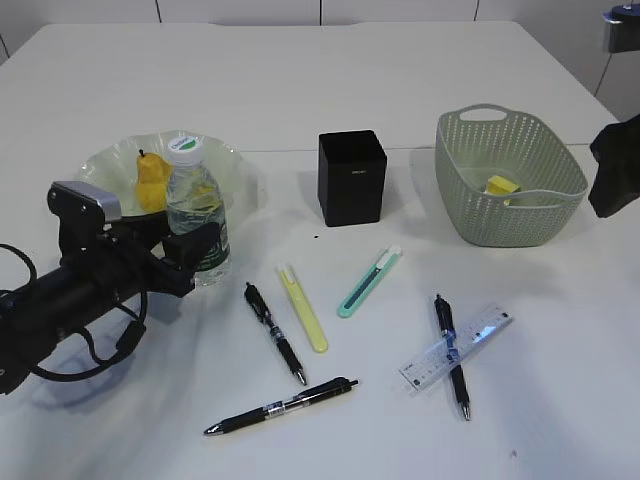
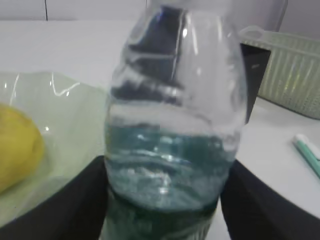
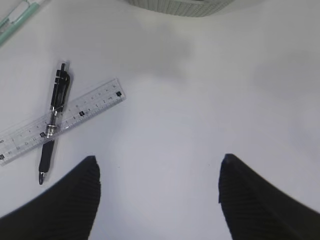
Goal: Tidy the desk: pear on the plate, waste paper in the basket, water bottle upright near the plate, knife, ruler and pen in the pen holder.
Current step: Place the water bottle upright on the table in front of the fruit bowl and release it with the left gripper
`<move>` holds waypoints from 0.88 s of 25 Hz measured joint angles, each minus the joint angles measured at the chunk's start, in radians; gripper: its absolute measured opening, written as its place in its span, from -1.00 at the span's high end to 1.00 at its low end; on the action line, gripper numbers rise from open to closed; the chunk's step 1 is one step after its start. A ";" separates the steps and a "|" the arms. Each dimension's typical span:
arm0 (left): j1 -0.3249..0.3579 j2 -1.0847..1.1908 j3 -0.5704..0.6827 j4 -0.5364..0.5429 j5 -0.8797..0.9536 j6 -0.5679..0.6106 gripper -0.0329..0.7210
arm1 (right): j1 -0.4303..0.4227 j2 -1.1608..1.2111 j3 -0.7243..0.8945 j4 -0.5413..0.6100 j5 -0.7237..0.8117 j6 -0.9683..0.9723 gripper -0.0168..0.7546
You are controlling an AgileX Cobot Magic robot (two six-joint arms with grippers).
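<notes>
The water bottle stands upright on the desk beside the plate, which holds the pear. My left gripper is open, its fingers close on either side of the bottle's lower body. The black pen holder stands mid-desk. A yellow knife, a teal knife, two loose pens and a third pen crossing the clear ruler lie in front. My right gripper hangs open over bare desk.
The green basket stands at the back right with a yellow piece of paper inside. The right arm shows dark at the right edge, just beyond the basket.
</notes>
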 joint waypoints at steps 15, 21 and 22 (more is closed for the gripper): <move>0.000 -0.142 0.069 0.041 0.181 -0.004 -0.41 | 0.000 0.000 0.000 -0.002 0.000 0.000 -0.46; 0.000 -0.227 0.109 0.069 0.184 -0.004 -0.41 | 0.000 0.000 0.000 -0.002 0.000 0.000 -0.46; 0.000 -0.238 0.121 0.071 0.184 -0.004 -0.41 | 0.000 0.000 0.000 -0.002 0.000 0.000 -0.46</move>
